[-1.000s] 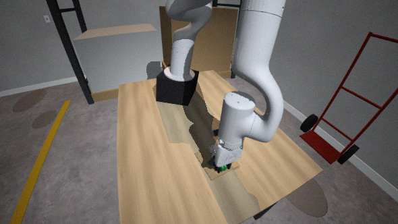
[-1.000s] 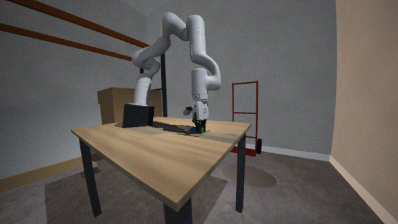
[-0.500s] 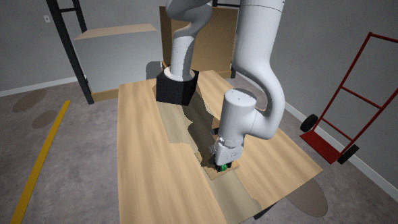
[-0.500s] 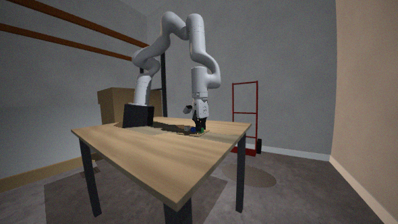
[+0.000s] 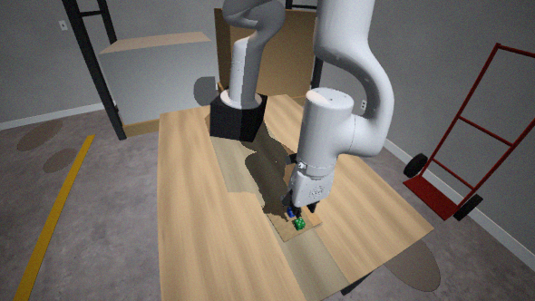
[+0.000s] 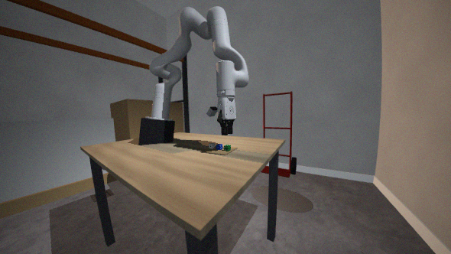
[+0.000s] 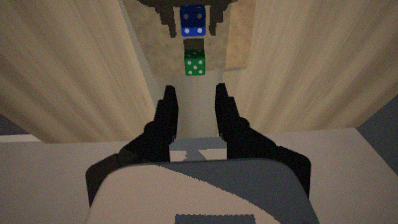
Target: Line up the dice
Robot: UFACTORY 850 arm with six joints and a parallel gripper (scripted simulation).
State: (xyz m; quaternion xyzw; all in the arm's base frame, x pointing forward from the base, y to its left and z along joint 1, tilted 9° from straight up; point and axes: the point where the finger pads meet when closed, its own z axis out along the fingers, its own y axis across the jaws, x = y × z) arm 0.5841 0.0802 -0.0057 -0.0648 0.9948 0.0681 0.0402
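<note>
Above the mat: the claw point(image 6: 226, 133) hangs well clear of the dice, fingers parted with nothing between them; it is released and empty.
Green die: the green die point(image 7: 194, 63) lies flat on the mat's far end, the farthest of the row from the base, showing five pips to the wrist view.
Blue die: the blue die point(image 7: 193, 20) sits just behind the green one, toward the base, showing four pips; a small gap separates them.
Third die: a pale die point(image 6: 211, 145) shows only in the exterior view, next in line toward the base; its number is too small to read.
Mat: the brown mat point(image 5: 283, 232) lies flat on the tabletop point(image 5: 199, 213), and all three dice appear to rest on it.
Edge risk: the green die stands close to the mat's far edge, so any nudge outward could leave it only partly on the mat.
Descent risk: if the claw came down again along this line, a fingertip could clip a die and tip it onto another face, spoiling the number shown.
Order risk: if the pale die shows more than four, the row would run wrong; I cannot tell from here.
</note>
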